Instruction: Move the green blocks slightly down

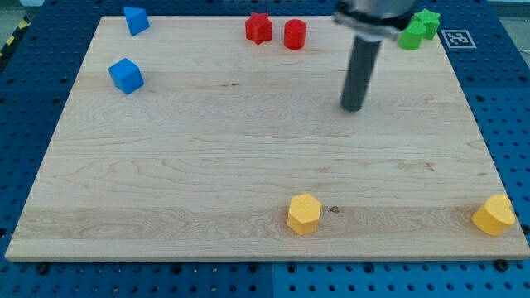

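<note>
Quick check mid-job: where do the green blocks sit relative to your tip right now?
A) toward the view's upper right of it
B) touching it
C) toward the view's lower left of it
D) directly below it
A: the two green blocks sit together near the view's top right corner, while my tip rests lower and to their left, apart from them.

Wooden board [248,165] with my tip [353,108] right of centre. Far right: two touching green blocks [417,30]. Far centre: red star [258,28], red cylinder [295,35]. Far left: two blue blocks [126,75]. Near edge: two yellow blocks [304,213].
</note>
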`<state>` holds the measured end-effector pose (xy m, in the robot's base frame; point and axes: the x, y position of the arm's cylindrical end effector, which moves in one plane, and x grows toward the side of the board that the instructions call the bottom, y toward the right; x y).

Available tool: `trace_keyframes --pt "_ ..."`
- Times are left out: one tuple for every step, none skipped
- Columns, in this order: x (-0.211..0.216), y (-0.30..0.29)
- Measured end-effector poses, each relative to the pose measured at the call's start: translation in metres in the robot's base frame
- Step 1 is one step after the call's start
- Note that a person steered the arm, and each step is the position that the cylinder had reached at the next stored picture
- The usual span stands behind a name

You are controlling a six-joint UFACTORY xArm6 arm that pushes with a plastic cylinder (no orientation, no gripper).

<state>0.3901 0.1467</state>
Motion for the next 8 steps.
trace_keyframes --pt "-0.038 0.051" --pt "-0.045 0.112" --pt "-0.072 0.185" --pt "-0.087 0.199" --pt "-0.135 0.193" --pt "-0.194 0.189" --pt "-0.196 0.187" --pt "-0.195 0.173"
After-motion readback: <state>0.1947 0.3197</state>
